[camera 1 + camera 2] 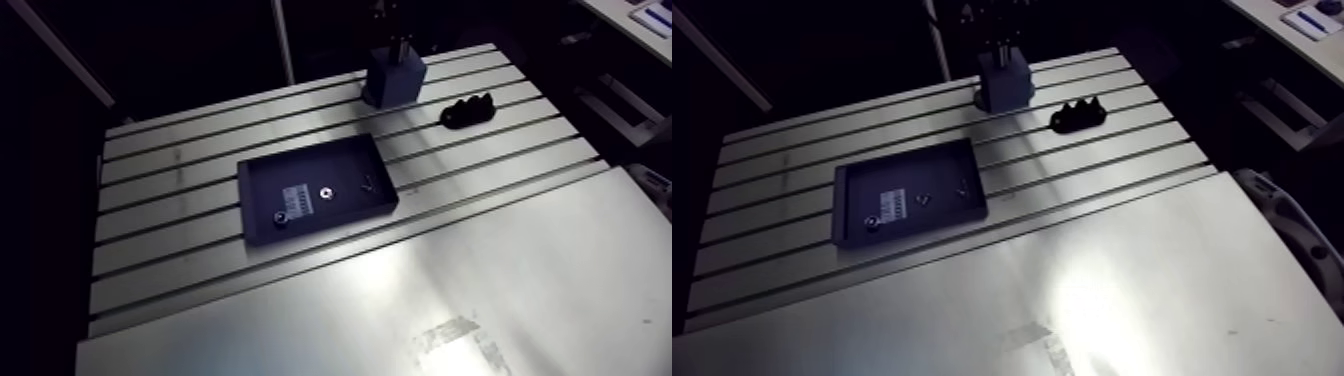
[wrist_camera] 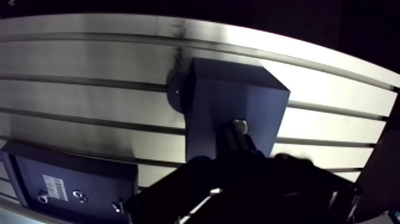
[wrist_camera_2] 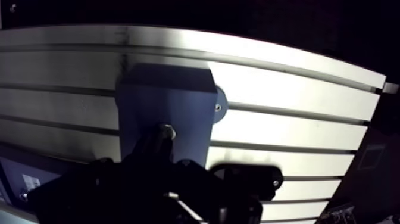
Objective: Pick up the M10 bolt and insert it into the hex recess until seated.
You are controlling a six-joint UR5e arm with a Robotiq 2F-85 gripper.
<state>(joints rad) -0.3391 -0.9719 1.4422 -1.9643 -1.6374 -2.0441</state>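
I read gripper point(image 2: 237, 142) clamped on M10 bolt point(image 2: 239, 126), bolt over top face of blue block point(image 1: 393, 80). Block upper centre in arm view, near far edge of table point(image 1: 520, 260). Tray point(image 1: 345, 170) mid-frame, well apart, bare slots between.

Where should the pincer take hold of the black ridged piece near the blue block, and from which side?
Grip the black ridged piece across its short width, on its long side walls, coming down from above. It lies low and flat on the table, so a side approach would likely hit the surface, and its humped top offers no flat hold.
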